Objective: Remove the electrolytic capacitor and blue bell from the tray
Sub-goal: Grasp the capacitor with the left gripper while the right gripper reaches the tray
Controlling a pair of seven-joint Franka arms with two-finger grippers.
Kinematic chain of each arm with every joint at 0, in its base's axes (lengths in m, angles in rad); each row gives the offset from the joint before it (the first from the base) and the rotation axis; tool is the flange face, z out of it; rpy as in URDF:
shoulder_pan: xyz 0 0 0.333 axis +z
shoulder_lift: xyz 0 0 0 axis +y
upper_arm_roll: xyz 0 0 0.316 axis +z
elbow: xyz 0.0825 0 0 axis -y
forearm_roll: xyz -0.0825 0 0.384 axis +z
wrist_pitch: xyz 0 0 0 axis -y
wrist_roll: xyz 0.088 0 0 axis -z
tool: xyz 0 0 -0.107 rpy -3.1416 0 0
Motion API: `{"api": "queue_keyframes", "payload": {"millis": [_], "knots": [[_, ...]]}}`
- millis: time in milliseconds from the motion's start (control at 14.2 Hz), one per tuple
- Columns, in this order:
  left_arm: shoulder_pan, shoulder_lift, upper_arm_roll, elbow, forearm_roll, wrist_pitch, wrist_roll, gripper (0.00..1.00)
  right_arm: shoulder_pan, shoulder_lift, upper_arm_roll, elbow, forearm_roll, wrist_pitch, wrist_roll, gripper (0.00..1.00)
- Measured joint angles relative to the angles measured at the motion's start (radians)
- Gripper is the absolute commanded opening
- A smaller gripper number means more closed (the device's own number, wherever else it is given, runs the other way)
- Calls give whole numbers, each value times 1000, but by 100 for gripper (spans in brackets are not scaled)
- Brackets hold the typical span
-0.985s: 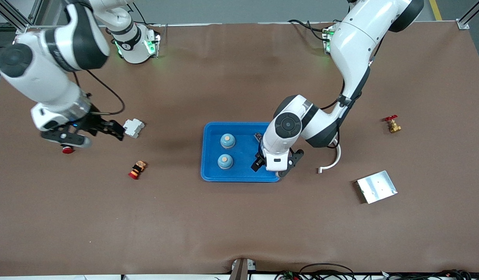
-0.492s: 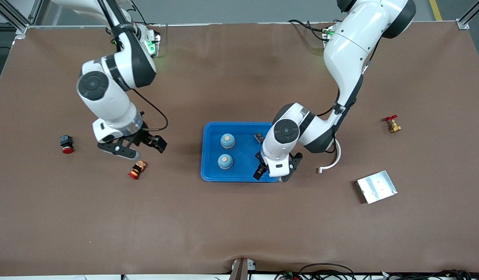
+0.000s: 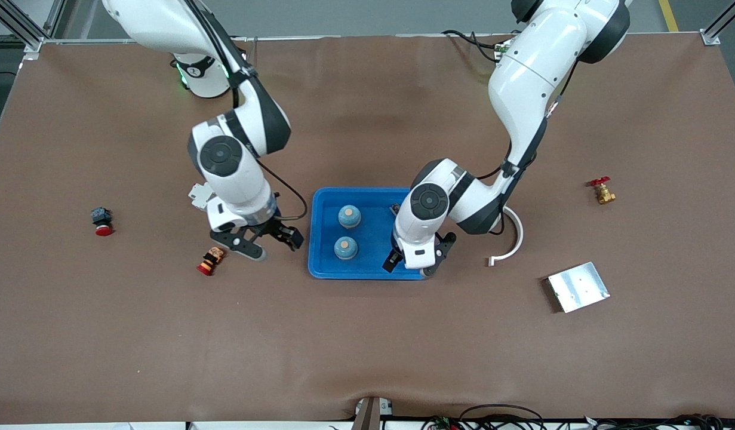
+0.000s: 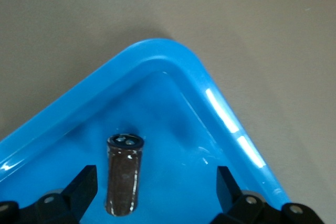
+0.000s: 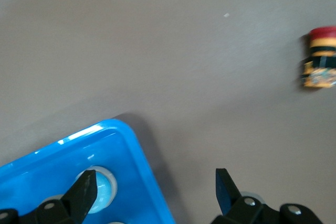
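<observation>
A blue tray (image 3: 373,233) holds two light-blue bells (image 3: 349,216) (image 3: 346,248). My left gripper (image 3: 416,258) is open over the tray's corner nearest the front camera at the left arm's end. In the left wrist view (image 4: 155,182) a dark brown capacitor (image 4: 124,174) lies flat in the tray (image 4: 173,108) between the spread fingers; the front view partly hides it. My right gripper (image 3: 270,243) is open and empty over the table beside the tray's edge at the right arm's end. The right wrist view (image 5: 155,190) shows the tray rim (image 5: 142,166) and one bell (image 5: 100,190).
A small dark part (image 3: 396,209) lies in the tray. A red-and-yellow button (image 3: 211,260) lies by the right gripper and shows in the right wrist view (image 5: 320,59). On the table: white breaker (image 3: 199,194), black-red button (image 3: 101,220), white curved piece (image 3: 510,242), metal plate (image 3: 577,286), brass valve (image 3: 602,191).
The right arm swept from the right arm's end of the table to beside the tray. The left gripper shifted slightly over the tray's corner.
</observation>
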Motion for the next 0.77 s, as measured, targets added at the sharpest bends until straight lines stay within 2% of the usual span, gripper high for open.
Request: {"api": "queue_keyframes", "payload": {"millis": [422,774], "knots": [[0,11,3,-35,0,-27,0,100,91,183,-1,148,-1,10,142,100],[-3,11,2,-37,0,-31,0,100,93,227,-3,167,-1,30,176,100]]}}
